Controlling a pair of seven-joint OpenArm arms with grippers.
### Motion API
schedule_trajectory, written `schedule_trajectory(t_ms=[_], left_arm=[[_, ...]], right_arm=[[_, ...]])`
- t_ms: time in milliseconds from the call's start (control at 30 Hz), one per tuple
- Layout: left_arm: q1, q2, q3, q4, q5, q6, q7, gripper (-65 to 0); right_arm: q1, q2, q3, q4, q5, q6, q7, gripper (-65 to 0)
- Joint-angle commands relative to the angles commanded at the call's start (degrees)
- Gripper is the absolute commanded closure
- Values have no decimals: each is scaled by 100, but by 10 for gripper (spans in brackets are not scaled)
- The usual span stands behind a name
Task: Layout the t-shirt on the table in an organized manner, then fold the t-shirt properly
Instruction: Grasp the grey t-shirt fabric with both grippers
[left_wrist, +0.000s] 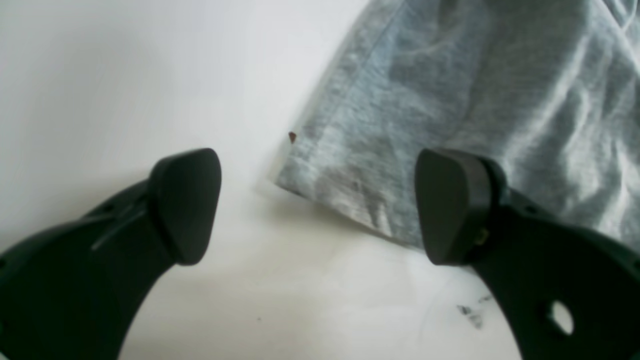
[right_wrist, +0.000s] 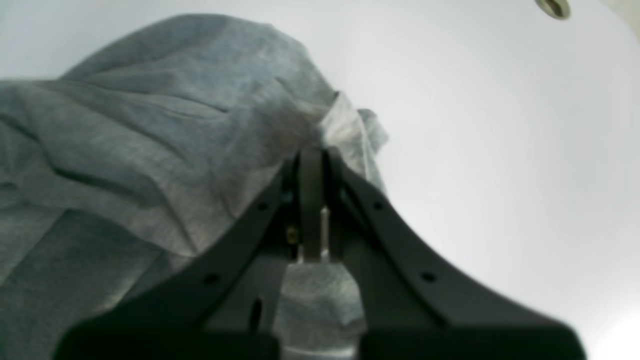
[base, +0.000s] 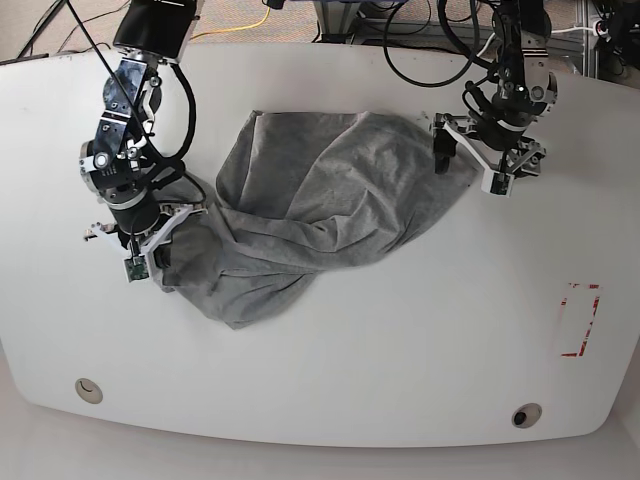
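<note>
Right claw (right_wrist: 311, 165) pinches your t-shirt (base: 310, 215) hem to drag it flat; left claw (left_wrist: 320, 205) gapes wide over a corner, ready, above the desk (base: 400, 350).

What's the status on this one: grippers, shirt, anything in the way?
Left gripper open, poised over a shirt corner. Right gripper shut on the t-shirt, which lies bunched and wrinkled on the table. No obstructions visible.

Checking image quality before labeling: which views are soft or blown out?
Left wrist: heather-grey cotton t-shirt and open left gripper slightly soft. Right wrist: blurrier; right gripper, pinching cloth, is smeared; white table glares. Base: sharp, evenly lit.
</note>
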Motion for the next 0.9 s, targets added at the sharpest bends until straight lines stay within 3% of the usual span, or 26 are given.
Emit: schedule_trajectory(t_ms=[567, 633, 767, 900], left_arm=[[-70, 0, 97, -563, 0, -18, 0, -560], [-141, 0, 211, -563, 0, -18, 0, -503], [-176, 0, 290, -571, 0, -18, 0, -299], [-185, 9, 369, -580, 18, -18, 0, -162]], right_arm=[[0, -26, 0, 18, 18, 0, 0, 0], [0, -26, 0, 18, 18, 0, 0, 0], [0, -26, 0, 26, 44, 0, 0, 0], [0, -35, 0, 141, 44, 0, 0, 0]])
